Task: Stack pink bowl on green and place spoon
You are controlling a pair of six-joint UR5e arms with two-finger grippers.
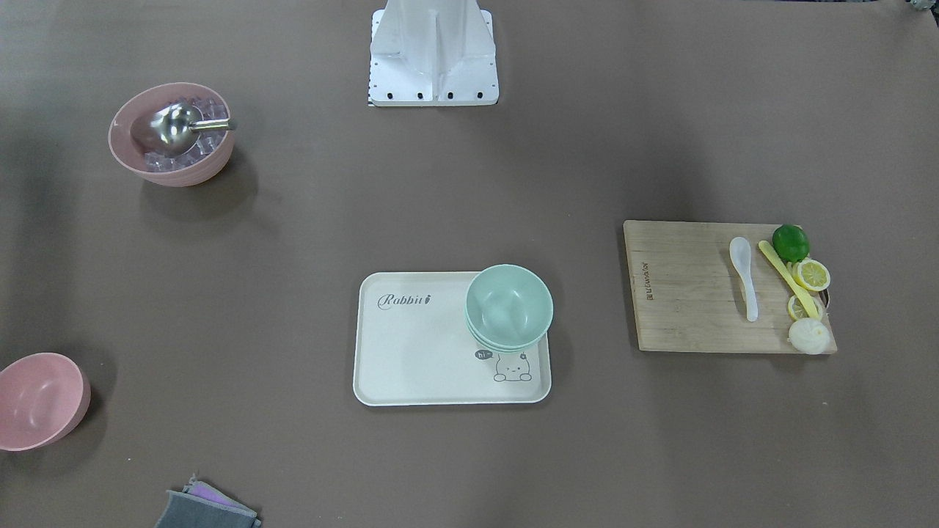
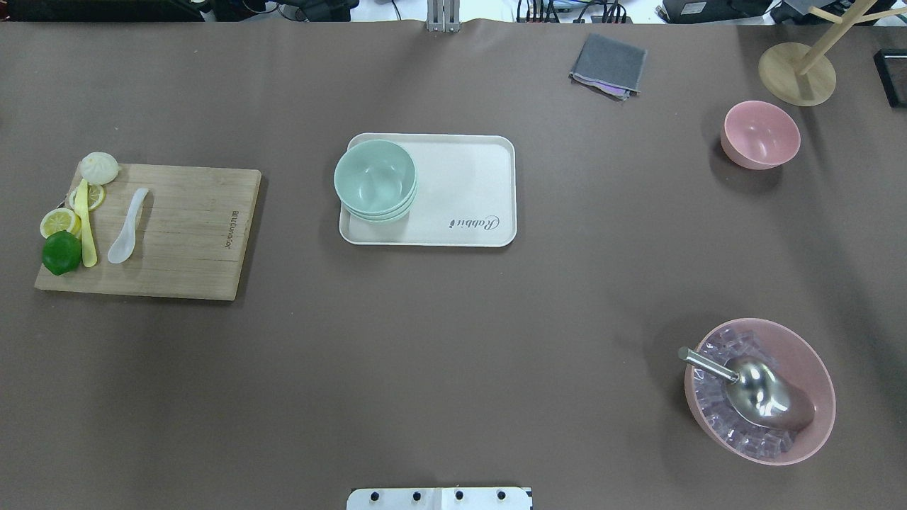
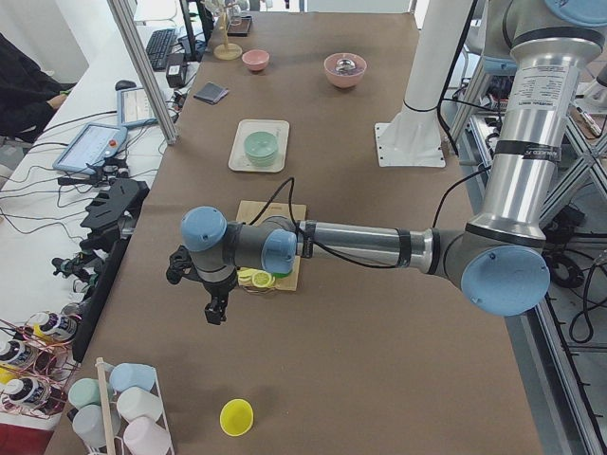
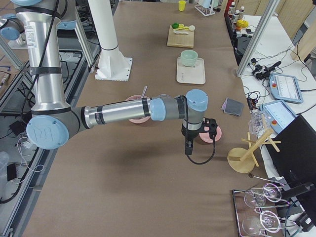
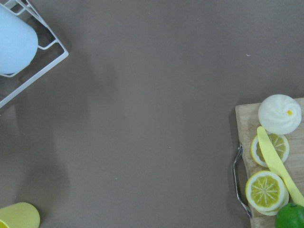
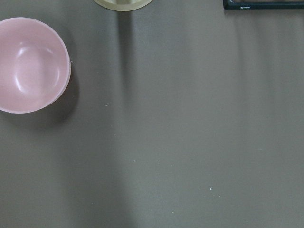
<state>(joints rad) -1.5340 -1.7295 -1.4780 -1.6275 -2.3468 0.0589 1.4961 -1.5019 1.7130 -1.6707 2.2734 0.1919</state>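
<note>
The plain pink bowl point(image 2: 760, 133) stands upright and empty at the far right of the table; it also shows in the right wrist view point(image 6: 31, 64). The nested green bowls point(image 2: 374, 177) sit on the left end of a cream tray point(image 2: 468, 184). The white spoon point(image 2: 127, 228) lies on a wooden cutting board point(image 2: 184, 234) at the left. My left gripper point(image 3: 216, 311) hangs above the table just beyond the board's outer end. My right gripper point(image 4: 188, 149) hangs beside the pink bowl point(image 4: 214, 135). I cannot tell whether either is open or shut.
A larger pink bowl point(image 2: 762, 389) with clear cubes and a steel scoop stands near right. A lime point(image 2: 61, 252), lemon slices, a yellow utensil and a bun lie by the spoon. A grey cloth point(image 2: 609, 65) and a wooden stand point(image 2: 797, 71) are at the far edge.
</note>
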